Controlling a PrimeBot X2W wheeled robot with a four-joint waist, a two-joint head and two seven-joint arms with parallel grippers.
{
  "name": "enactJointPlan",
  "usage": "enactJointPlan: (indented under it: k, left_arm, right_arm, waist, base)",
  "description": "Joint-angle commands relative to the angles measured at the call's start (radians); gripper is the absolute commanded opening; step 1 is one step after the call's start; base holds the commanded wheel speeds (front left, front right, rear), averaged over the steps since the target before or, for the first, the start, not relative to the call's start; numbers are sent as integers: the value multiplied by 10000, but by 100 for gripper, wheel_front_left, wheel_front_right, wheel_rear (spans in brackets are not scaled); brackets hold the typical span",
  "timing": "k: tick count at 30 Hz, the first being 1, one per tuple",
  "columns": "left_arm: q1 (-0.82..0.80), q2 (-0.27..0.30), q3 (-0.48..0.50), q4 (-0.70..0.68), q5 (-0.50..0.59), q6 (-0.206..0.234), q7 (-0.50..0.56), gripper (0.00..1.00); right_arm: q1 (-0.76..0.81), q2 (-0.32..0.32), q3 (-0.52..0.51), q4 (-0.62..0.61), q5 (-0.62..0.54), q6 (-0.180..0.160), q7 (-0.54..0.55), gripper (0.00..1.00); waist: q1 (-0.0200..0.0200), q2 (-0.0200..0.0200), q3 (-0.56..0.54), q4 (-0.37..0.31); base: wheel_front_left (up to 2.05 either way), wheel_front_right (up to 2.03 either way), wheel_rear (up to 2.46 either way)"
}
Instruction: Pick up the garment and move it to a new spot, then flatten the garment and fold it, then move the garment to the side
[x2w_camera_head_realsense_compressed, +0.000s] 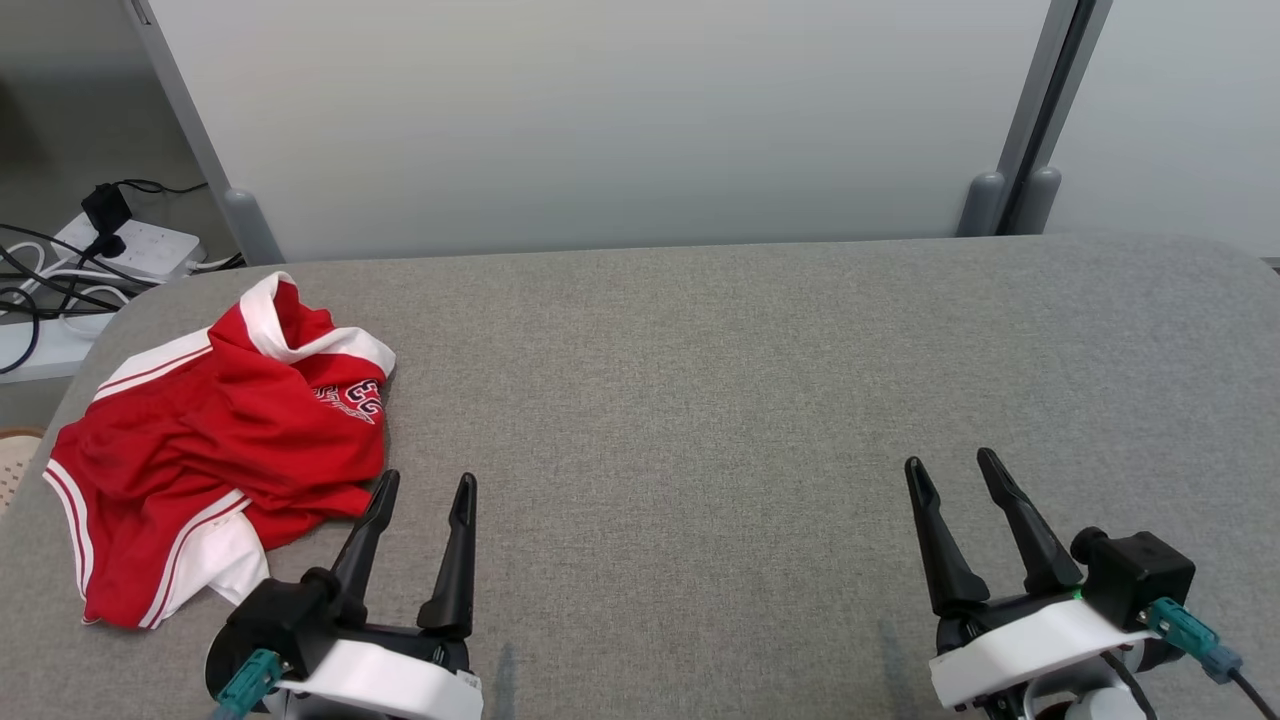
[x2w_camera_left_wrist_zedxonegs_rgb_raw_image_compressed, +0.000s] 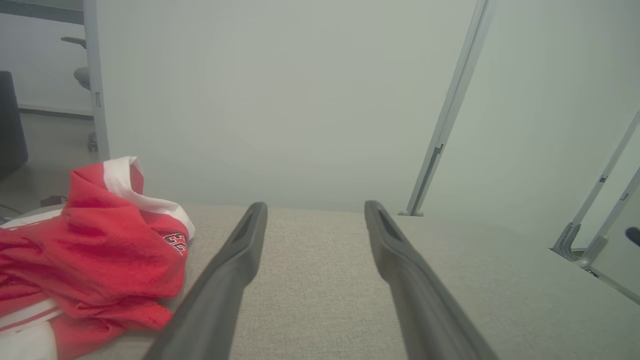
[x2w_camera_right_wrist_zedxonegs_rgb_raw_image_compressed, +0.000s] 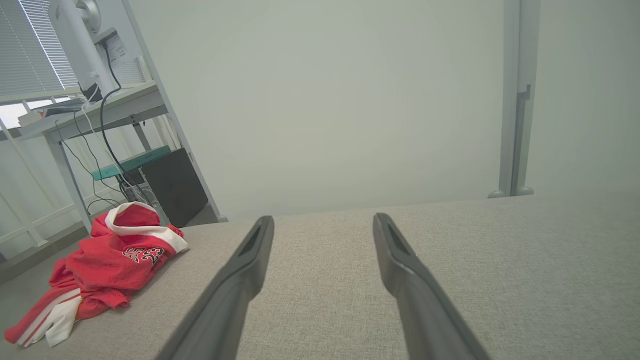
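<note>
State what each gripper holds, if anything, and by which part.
Nothing is held. The left gripper and right gripper are open and empty; the garment lies crumpled on the table.

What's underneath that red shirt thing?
The garment lies crumpled on the grey table, near its left edge. Grey cloth shows all round it. Whatever lies beneath is covered by its folds.

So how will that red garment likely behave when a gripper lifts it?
Probably floppy: the red garment lies crumpled in soft folds on the grey table, so it should drape when lifted. Its fabric looks thin, so it is likely light. Pushed, it would probably bunch rather than slide whole.
</note>
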Motion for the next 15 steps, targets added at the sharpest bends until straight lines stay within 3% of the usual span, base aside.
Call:
enactJointPlan:
  k: [1, 7, 15]
  left_arm:
    - [-628, 49, 238, -262, 375, 39, -163, 100]
    - [-674, 58, 161, -280, 897, 83, -309, 100]
    - [-736, 58, 191, -213, 809, 111, -310, 100]
  right_arm:
    - [-386, -55, 251, -377, -319, 70, -188, 100]
    - [-416, -55, 339, -437, -869, 73, -334, 100]
    - [-382, -7, 139, -425, -963, 73, -335, 100]
  waist:
    - [0, 0, 1, 5]
    - [0, 0, 11, 4]
    - [0, 0, 83, 31]
  base:
    - [0, 0, 0]
    - [0, 0, 0]
    - [0, 0, 0]
